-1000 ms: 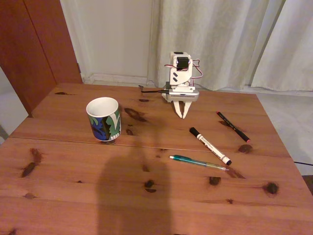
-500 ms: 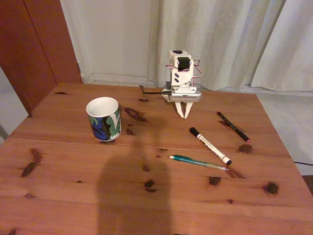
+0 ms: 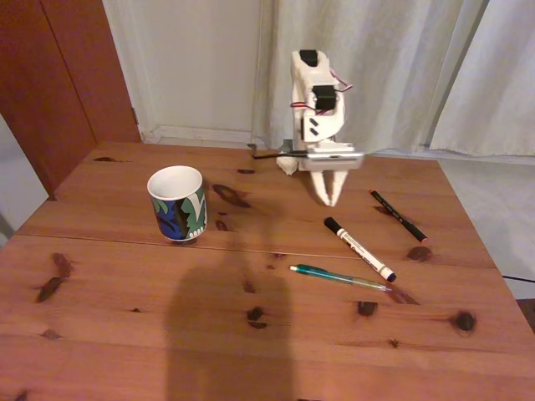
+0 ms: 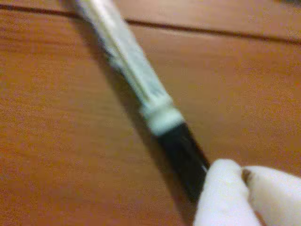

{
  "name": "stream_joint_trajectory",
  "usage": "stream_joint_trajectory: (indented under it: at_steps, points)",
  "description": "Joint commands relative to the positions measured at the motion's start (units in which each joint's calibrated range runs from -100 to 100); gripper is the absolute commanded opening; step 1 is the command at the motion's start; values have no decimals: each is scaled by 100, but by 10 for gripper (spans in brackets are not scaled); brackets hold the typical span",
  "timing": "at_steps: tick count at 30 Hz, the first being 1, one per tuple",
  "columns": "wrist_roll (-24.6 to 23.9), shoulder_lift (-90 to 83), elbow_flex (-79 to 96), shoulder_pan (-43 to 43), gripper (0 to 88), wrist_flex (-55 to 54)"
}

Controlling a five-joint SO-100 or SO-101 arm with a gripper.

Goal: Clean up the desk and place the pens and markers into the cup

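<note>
Hand (image 3: 331, 199) above white marker (image 3: 360, 249), cup (image 3: 177, 203) apart.

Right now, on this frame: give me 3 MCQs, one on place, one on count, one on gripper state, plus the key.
1. In the fixed view, where is the cup relative to the pens?
A. Left of them
B. Right of them
C. Between them

2. How many pens and markers lie on the desk?
A. One
B. Two
C. Three

3. What state is the gripper in?
A. Shut, holding nothing
B. Shut on the teal pen
C. Wide open over the cup

Key:
1 A: the cup sits left; all the pens lie right.
2 C: black pen, white marker and teal pen.
3 A: its fingertips meet, above the marker's black cap in the wrist view, with nothing between them.
</note>
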Motion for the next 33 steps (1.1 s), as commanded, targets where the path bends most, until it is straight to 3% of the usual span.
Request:
stream_joint_trajectory:
  at_steps: [1,9,16,27,33]
  points:
    - [-4,868,-1007,-388,8,-274]
    - [-25,1745,-1908,-1434,8,-292]
    - [-345,2208,-2431,-2166,8,-292]
    - [-816,2688,-2738,-2511,8,-300]
    - [-827,3060,-3072,-2519,8,-300]
